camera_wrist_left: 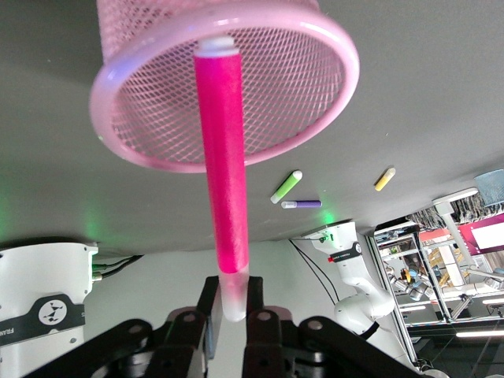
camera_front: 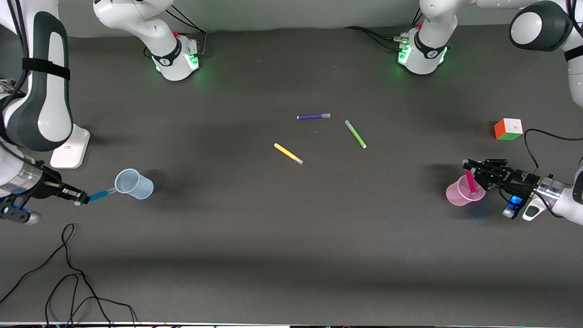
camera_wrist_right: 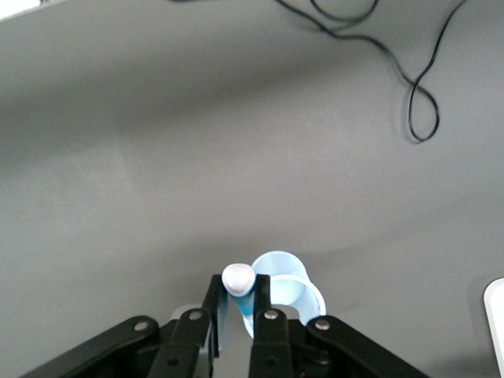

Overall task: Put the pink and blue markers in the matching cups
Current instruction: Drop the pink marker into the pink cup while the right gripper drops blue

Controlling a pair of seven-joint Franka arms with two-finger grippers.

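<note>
The desk (camera_front: 291, 228) is a dark grey surface carrying both cups at opposite ends, each attended by one arm. At the right arm's end, the light blue cup (camera_front: 133, 184) stands upright on the desk, its mouth facing up; the right gripper's jaws are closed narrow on the blue marker (camera_front: 101, 195), whose free end reaches the rim, and the right wrist view shows the marker's white tip standing up between the jaws with the cup just past them. This hold appears intended to feed the marker lengthwise into the mouth. At the left arm's end, the pink cup (camera_front: 459, 196) is likewise upright, and the left gripper (camera_front: 470, 172) grips the pink marker (camera_front: 470, 181) by its pale end, the far end already inside the cup, as the left wrist view confirms. Judged near completion on both sides; release remains. Nothing obstructs either approach. A colour cube (camera_front: 508, 129) lies near the left arm's end, farther from the front camera than the pink cup. Purple marker (camera_front: 313, 116), green marker (camera_front: 355, 134) and yellow marker (camera_front: 288, 153) lie mid-desk, well apart from both cups.
</note>
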